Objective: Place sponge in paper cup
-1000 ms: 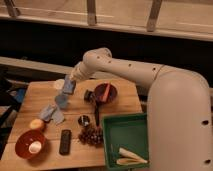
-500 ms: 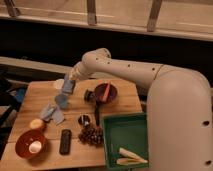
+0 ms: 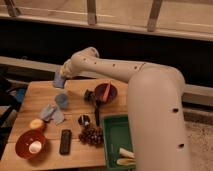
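Observation:
My gripper (image 3: 61,78) is at the end of the white arm, over the far left part of the wooden table (image 3: 75,155). It is shut on a pale blue sponge (image 3: 58,81) and holds it above the table. The bluish paper cup (image 3: 62,100) stands upright on the table, just below and in front of the gripper, apart from the sponge.
A crumpled bluish cloth (image 3: 51,114) lies by the cup. Near it are an orange fruit (image 3: 36,124), a red bowl (image 3: 22,145) holding a white item, a black remote (image 3: 65,141), grapes (image 3: 91,135), a small dark cup (image 3: 84,120), a dark red bowl (image 3: 111,95) and a green bin (image 3: 111,145).
The gripper with the sponge has moved a little left, away from the spot over the cup. The things on the table have not moved.

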`<control>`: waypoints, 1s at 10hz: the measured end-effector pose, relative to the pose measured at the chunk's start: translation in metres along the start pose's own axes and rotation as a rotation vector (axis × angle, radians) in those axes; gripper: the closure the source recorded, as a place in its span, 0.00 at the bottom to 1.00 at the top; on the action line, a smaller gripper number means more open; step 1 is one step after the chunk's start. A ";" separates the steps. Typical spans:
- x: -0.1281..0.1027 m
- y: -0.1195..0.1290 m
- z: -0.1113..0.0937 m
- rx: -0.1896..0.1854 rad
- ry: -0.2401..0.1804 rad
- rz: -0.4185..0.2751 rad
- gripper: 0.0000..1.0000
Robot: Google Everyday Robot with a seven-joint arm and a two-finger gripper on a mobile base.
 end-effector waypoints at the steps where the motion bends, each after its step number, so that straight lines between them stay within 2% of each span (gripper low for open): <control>1: -0.004 0.006 0.014 -0.018 0.010 -0.001 1.00; 3: -0.011 0.010 0.031 -0.042 0.018 0.007 1.00; 6: -0.020 0.007 0.051 -0.056 0.035 0.043 1.00; 9: -0.021 -0.015 0.048 -0.033 0.045 0.101 1.00; 10: -0.020 -0.021 0.045 -0.018 0.053 0.122 0.97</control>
